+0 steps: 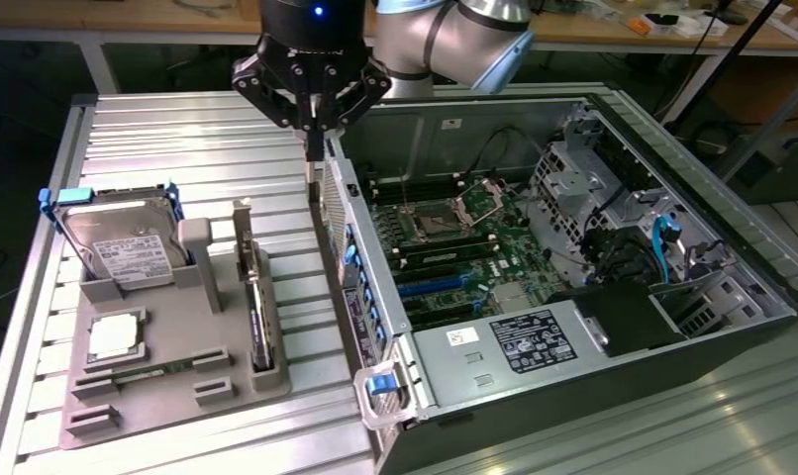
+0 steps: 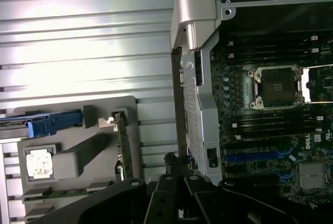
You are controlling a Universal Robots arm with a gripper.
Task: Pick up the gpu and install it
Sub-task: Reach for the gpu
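The black metal gripper (image 1: 315,148), pinched shut on nothing at upper centre, should square up lengthwise over the flat dark gpu (image 1: 256,297) standing edgewise in the grey plastic tray (image 1: 161,411) at lower left.

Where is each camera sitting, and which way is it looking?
Exterior view: off the arm, up high, looking down at the ribbed table, the grey tray and the open computer case; the arm and its shut gripper hang over the case's wall.
Wrist view: on the wrist, looking down past the gripper at tray and case.
Both share: the gpu standing in the tray, the hard drive in its blue frame, and the processor socket.
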